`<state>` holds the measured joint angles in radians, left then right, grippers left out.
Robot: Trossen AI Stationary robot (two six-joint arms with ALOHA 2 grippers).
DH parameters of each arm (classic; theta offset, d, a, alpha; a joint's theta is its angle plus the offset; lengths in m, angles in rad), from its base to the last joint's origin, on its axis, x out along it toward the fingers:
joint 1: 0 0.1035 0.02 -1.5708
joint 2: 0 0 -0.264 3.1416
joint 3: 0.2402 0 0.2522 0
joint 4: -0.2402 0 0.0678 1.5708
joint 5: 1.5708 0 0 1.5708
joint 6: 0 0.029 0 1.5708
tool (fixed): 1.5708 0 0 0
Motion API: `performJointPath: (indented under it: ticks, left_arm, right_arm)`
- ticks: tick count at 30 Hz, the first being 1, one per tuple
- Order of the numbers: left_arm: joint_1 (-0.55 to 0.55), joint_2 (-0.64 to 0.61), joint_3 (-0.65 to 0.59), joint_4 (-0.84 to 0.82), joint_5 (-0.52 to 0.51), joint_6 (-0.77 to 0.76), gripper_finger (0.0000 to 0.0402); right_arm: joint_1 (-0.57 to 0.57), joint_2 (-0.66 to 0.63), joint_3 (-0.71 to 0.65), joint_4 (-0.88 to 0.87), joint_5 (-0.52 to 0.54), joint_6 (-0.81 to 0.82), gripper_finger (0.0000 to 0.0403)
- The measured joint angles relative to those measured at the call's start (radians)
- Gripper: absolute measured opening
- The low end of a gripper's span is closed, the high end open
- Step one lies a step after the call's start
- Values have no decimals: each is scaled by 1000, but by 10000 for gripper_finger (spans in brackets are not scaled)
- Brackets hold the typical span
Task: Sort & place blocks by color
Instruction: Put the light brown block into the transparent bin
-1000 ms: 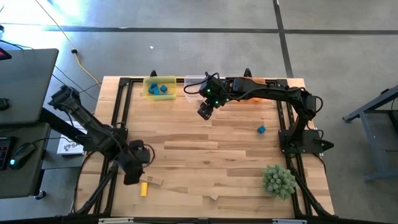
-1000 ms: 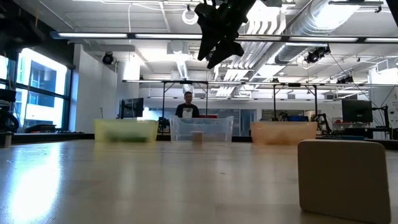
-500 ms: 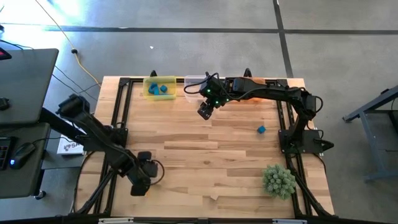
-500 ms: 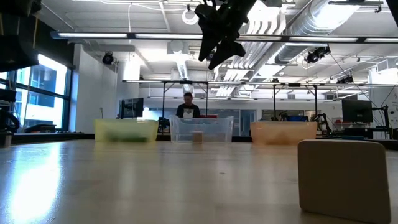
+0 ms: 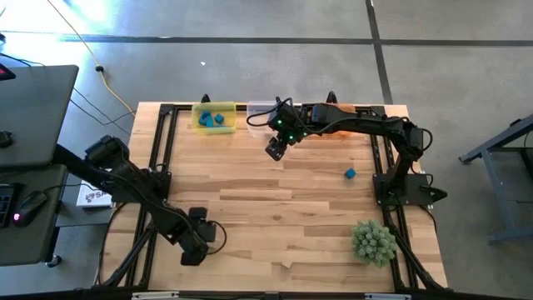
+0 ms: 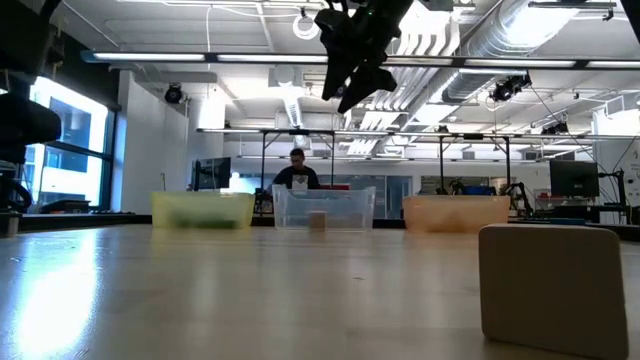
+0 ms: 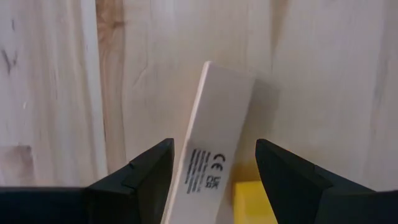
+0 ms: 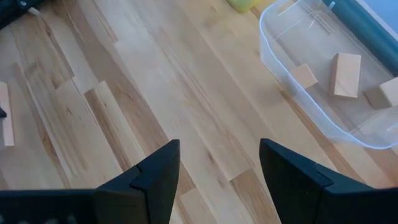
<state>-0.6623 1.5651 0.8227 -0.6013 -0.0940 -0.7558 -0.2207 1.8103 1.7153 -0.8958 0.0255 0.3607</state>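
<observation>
Left wrist view: left gripper (image 7: 211, 180) spread wide, a tan bar (image 7: 217, 155) lying between the fingers, nothing gripped; a yellow block (image 7: 254, 202) touches the bar's side. Likely straddling the bar to isolate it from the yellow piece. High view puts this gripper near the worktop's front-left corner. Right gripper (image 5: 276, 148) hangs open and empty beside the clear bin (image 8: 273, 59) at the back edge, tan blocks (image 8: 346, 74) inside. Blue block (image 5: 350, 173) sits near the right edge.
</observation>
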Motion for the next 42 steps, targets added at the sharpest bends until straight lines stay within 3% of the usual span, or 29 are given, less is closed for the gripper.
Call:
performJointPath:
  ticks: [18, 22, 30, 35, 42]
  left_arm:
    - [1, 93, 3, -7, -2, 34, 214]
    - [1, 94, 3, -7, 0, 35, 190]
    - [4, 95, 2, -4, 12, 56, 99]
    - [49, 65, -2, -2, 42, 56, 99]
    - [178, -39, -4, -10, 8, 114, 99]
  right_arm:
    - [1, 0, 0, -6, 2, -2, 209]
    - [1, 0, 0, -6, 23, -2, 209]
    - [1, 0, 0, -6, 34, -2, 209]
    - [1, 0, 0, -6, 29, -2, 209]
    - [1, 0, 0, -6, 27, -2, 209]
